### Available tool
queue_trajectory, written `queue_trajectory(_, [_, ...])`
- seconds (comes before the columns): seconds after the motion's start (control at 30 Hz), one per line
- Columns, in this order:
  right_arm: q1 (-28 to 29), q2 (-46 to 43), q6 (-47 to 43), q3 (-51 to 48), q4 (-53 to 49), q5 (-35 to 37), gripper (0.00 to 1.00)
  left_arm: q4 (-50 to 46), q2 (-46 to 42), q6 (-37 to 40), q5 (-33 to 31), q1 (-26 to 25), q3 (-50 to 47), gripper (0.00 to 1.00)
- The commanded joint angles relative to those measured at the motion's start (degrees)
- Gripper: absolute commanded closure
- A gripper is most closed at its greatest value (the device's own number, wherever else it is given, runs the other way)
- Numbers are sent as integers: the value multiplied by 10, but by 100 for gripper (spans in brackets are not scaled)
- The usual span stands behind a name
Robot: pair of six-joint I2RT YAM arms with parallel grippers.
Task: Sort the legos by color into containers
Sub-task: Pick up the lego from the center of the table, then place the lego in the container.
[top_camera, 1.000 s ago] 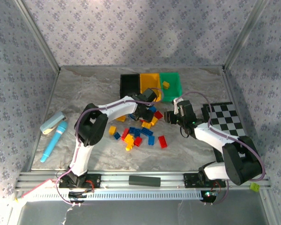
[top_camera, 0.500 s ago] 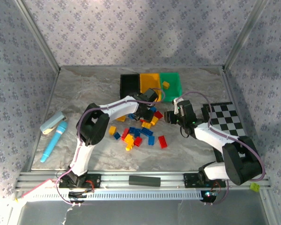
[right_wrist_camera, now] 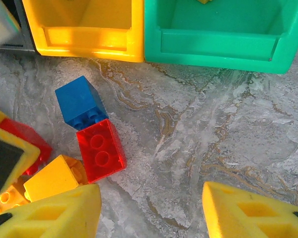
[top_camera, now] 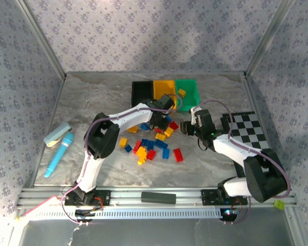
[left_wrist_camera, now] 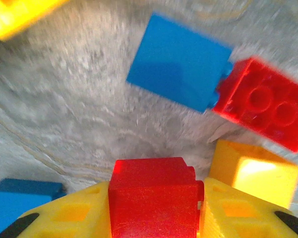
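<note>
A small red plastic lego brick (left_wrist_camera: 154,198) is clenched between the yellow fingers of the left gripper (left_wrist_camera: 153,220), close over the grey marbled tabletop (left_wrist_camera: 64,109). Just ahead of that gripper a blue square brick (left_wrist_camera: 179,62) touches a red two-stud brick (left_wrist_camera: 263,111).

The pick looks done, so the carry comes next: lift clear of the pile and reach forward to the row of bins. The green plastic bin (top_camera: 191,87) already holds a yellow brick (top_camera: 181,93), so red probably belongs in the black plastic bin (top_camera: 141,92) or the yellow-orange plastic bin (top_camera: 163,88).

The right gripper (right_wrist_camera: 151,210) hangs spread and empty, with the bins just ahead of it.
</note>
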Motion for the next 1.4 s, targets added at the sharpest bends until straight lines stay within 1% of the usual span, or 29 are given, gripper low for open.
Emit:
queue_trajectory(0.0, [-3, -3, 9, 0, 7, 6, 42, -27, -4, 28, -29, 0, 85, 63])
queue_trajectory(0.2, [-3, -5, 8, 0, 6, 9, 42, -73, 61, 45, -50, 26, 264, 63])
queue_trajectory(0.37, [-6, -7, 8, 0, 5, 11, 42, -106, 148, 55, -42, 56, 415, 62])
queue_trajectory(0.47, [-8, 0, 8, 2, 6, 10, 42, -114, 191, 57, -35, 68, 472, 61])
queue_trajectory(0.5, [-9, 4, 8, 4, 4, 8, 42, -112, 199, 56, -34, 70, 479, 59])
queue_trajectory(0.53, [-10, 7, 8, 8, 3, 5, 42, -109, 205, 56, -33, 73, 483, 52])
queue_trajectory(0.57, [-10, 10, 9, 8, 5, 2, 42, -106, 208, 54, -31, 74, 483, 40])
queue_trajectory(0.6, [-10, 13, 9, 9, 7, -1, 42, -106, 208, 53, -30, 74, 483, 31])
queue_trajectory(0.67, [-9, 22, 10, 14, 7, -5, 42, -111, 203, 52, -27, 71, 482, 22])
queue_trajectory(0.7, [-10, 25, 10, 17, 5, -7, 42, -112, 198, 53, -27, 70, 478, 19])
queue_trajectory(0.77, [-9, 26, 13, 18, 6, -13, 42, -109, 181, 56, -29, 61, 461, 19])
queue_trajectory(0.83, [-8, 26, 15, 17, 11, -15, 42, -95, 153, 66, -32, 44, 423, 19])
queue_trajectory(1.0, [-6, 22, 17, 17, 6, -15, 42, -37, 65, 107, -90, -11, 279, 19])
queue_trajectory(1.03, [-6, 21, 16, 15, 7, -14, 42, -31, 51, 103, -95, -15, 256, 20])
queue_trajectory(1.17, [-8, 17, 16, 15, 0, -3, 42, -13, 14, 67, -79, -17, 176, 20])
queue_trajectory(1.37, [-13, 5, 17, 7, 3, 5, 42, 21, -8, 30, -63, -17, 86, 20])
